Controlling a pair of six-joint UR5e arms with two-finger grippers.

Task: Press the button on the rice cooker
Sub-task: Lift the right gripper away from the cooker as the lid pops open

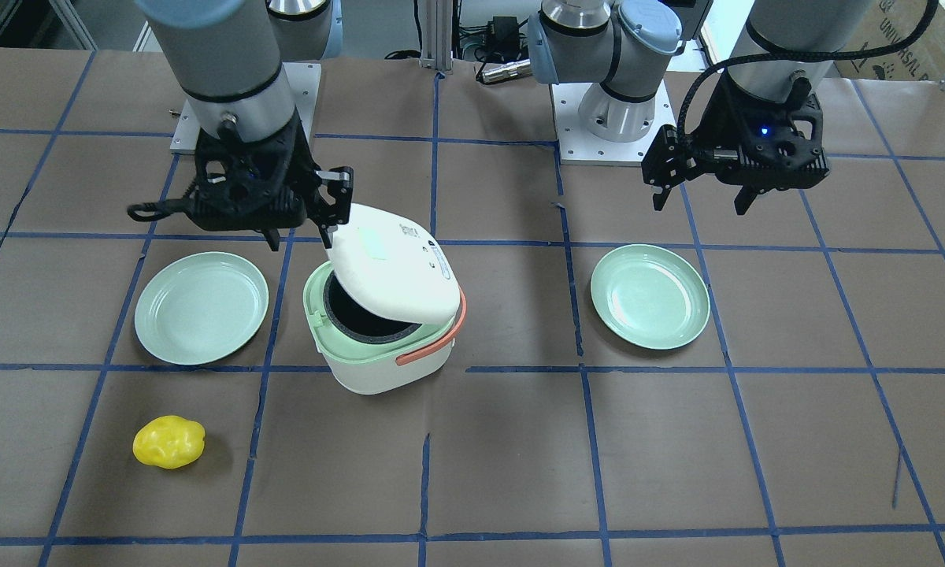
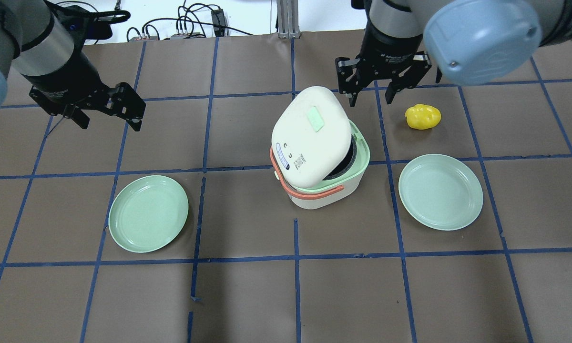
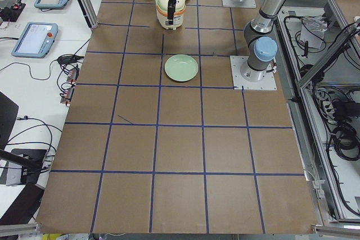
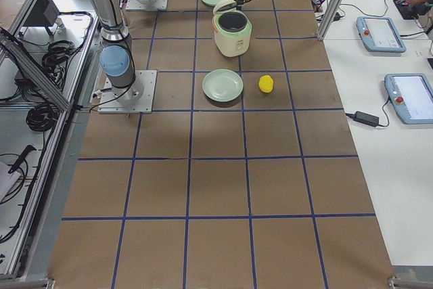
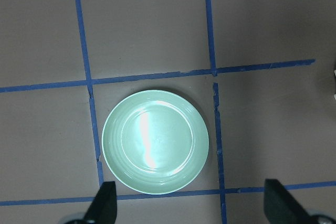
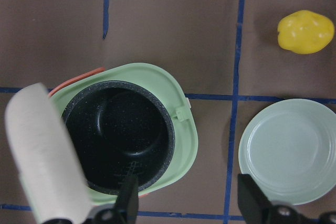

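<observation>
Right tool [image 2: 371, 97]: fingers spread, nothing between them. It hangs over the far side of the rice cooker [image 2: 314, 190].
- The raised edge of the lid [image 2: 312, 133] is just beside one finger. I cannot tell from here whether they touch.
- From the wrist view, the dark inner pot [image 6: 121, 135] lies below the tool and off to one side, partly covered by the lid. A green plate [image 6: 289, 150] lies below and off to the other side.
- A yellow lumpy item [image 2: 423, 116] sits on the worktop [image 2: 248, 295] a little further out, past that finger.

Left tool [image 2: 109, 121]: also spread and empty, well apart from the cooker. It hovers above a second green plate [image 5: 155, 141] that sits just ahead of its fingertips.

Cooker: upright, roughly between the two tools and nearer the right one.
- The lid is tilted up on its hinge, not latched. The orange handle [image 2: 314, 193] is folded down round the body.
- There is a pale green pad on the lid top [image 2: 316, 118] and a small panel with marks near the lid's hinge edge [image 2: 288, 159]. I cannot tell which one is the button meant.

Step in hand, as I judge it: with the lid sprung, a release press looks done, and the right tool is in the clearing-off stage.

Next move:
- If the release was the button, lift the right tool straight up, clear of the lid edge, without knocking it.
- If a panel button is wanted, bring the fingers together and come down on the panel with one tip. Press lightly, as the propped lid will give.
</observation>
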